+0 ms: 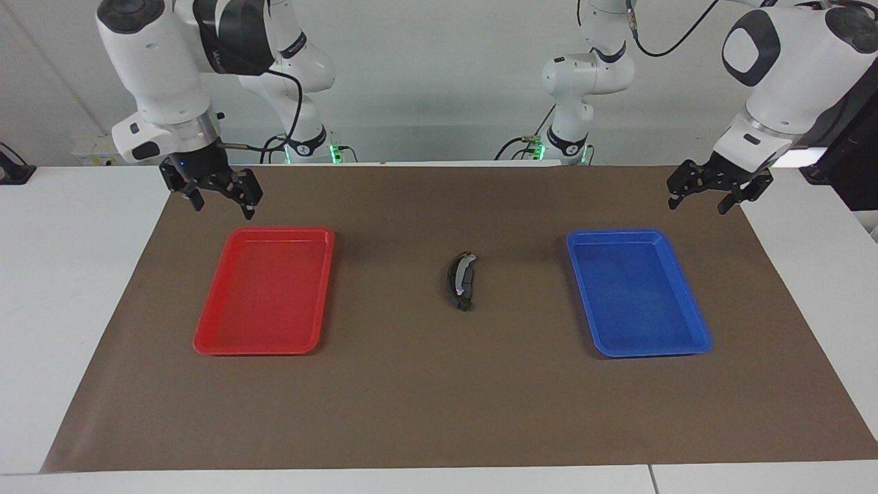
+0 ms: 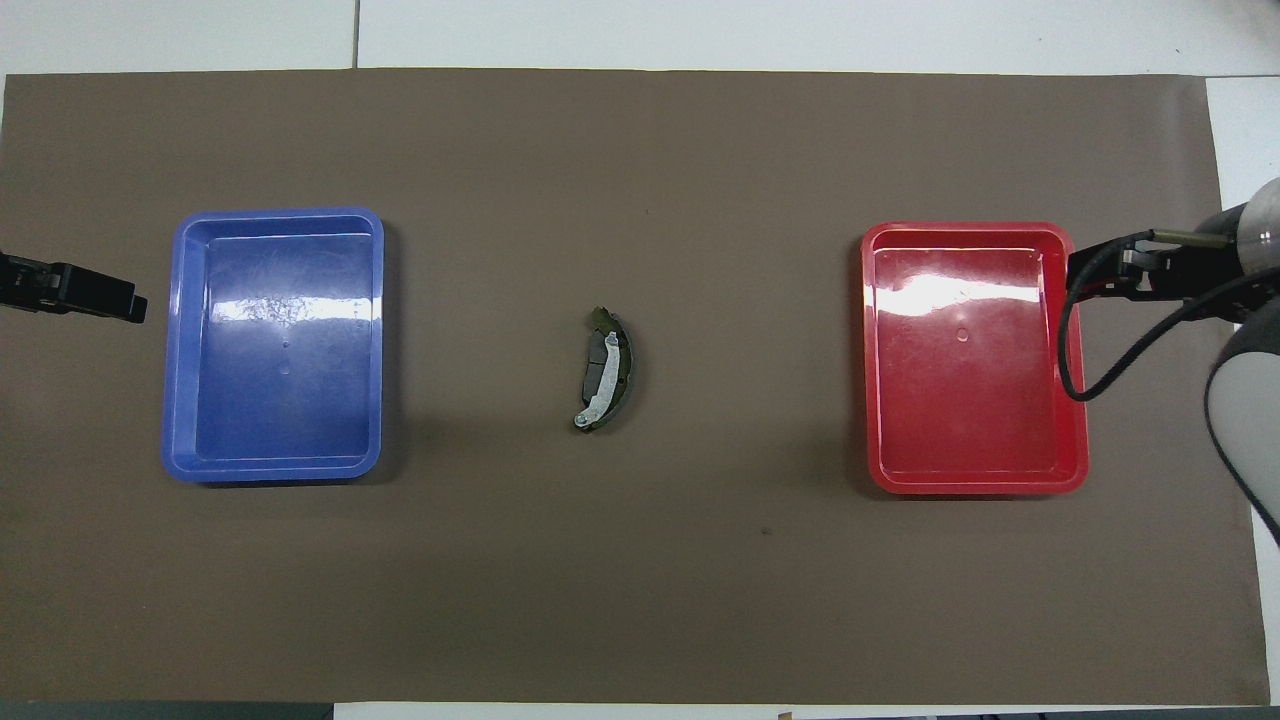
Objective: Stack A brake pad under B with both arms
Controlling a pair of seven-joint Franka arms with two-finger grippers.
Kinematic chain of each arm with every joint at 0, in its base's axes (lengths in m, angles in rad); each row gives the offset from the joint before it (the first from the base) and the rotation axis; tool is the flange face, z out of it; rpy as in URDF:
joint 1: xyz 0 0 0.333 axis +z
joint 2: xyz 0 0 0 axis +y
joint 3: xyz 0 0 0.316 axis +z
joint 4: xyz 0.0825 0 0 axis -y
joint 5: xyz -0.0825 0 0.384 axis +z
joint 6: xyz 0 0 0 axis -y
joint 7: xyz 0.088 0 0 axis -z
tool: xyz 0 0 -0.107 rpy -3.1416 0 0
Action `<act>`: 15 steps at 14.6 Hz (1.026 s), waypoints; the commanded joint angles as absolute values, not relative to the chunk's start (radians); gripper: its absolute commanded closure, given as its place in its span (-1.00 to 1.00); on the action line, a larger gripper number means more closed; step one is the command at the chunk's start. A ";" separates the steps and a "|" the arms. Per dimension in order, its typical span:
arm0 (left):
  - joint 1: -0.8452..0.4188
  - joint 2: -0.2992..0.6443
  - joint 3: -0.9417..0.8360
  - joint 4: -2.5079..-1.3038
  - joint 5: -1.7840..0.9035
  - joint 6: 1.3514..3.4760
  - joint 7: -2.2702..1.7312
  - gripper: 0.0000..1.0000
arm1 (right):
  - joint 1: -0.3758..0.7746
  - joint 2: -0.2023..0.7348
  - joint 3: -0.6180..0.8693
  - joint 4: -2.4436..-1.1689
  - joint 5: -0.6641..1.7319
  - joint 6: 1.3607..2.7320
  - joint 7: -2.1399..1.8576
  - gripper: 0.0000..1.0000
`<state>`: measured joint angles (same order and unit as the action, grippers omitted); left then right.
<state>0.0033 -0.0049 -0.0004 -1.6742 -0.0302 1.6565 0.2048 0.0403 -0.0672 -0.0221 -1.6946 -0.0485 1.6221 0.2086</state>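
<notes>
While both arms hang raised at the two ends of the bench [image 1: 82,288], the two brake pads lie stacked on the brown mat [image 1: 425,398], about midway between the red tray [image 1: 226,342] and the blue tray [image 1: 693,322]. B [image 1: 454,274], the longer crescent pad with a silvery strip, appears to lie on top, and the A brake pad [image 1: 468,276], the shorter dark grey one, shows beside and beneath it; in the overhead view B [image 2: 625,368] curves along the side toward the red tray [image 2: 1075,400], with the A brake pad [image 2: 598,362] toward the blue tray [image 2: 175,400]. Exactly how the two overlap I cannot tell. Both trays hold nothing.

The right hand [image 1: 214,186] hangs in the air over the mat's corner at the right arm's end of the bench, just off the red tray's corner; its fingers stand wide apart and grip nothing. In the overhead view it [image 2: 1125,272] shows at the picture's edge beside the red tray, with a black cable [image 2: 1075,350] looping from it.

The left hand [image 1: 710,186] hangs over the mat's edge at the left arm's end, near the blue tray's corner, its fingers likewise spread wide and empty. Only its tip [image 2: 90,297] shows from above.

Neither hand touches the pads.
</notes>
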 commanded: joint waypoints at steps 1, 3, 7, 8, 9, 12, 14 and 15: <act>-0.011 -0.023 0.009 -1.686 -0.017 1.666 0.187 -1.00 | -0.011 -0.006 -0.011 -1.551 0.011 1.496 0.153 -0.99; -0.011 -0.025 0.009 -1.687 -0.017 1.652 0.180 -1.00 | -0.006 0.003 -0.008 -1.540 0.008 1.497 0.152 -0.99; -0.003 -0.029 0.008 -1.690 -0.017 1.658 0.184 -1.00 | -0.008 0.003 -0.008 -1.534 0.006 1.489 0.112 -0.99; 0.000 -0.029 0.006 -1.690 -0.018 1.657 0.183 -1.00 | -0.006 0.003 -0.008 -1.531 0.002 1.486 0.104 -0.99; 0.000 -0.029 0.008 -1.690 -0.017 1.655 0.181 -1.00 | -0.011 0.006 -0.006 -1.511 -0.002 1.461 0.104 -0.99; 0.002 -0.029 0.008 -1.690 -0.018 1.657 0.181 -1.00 | -0.005 0.035 0.000 -1.450 -0.032 1.416 0.081 -0.99; 0.002 -0.029 0.008 -1.690 -0.018 1.657 0.181 -1.00 | -0.002 0.041 0.000 -1.427 -0.032 1.416 0.086 -0.99; 0.002 -0.029 0.008 -1.690 -0.018 1.657 0.181 -1.00 | 0.000 0.043 0.002 -1.440 -0.035 1.437 0.087 -0.99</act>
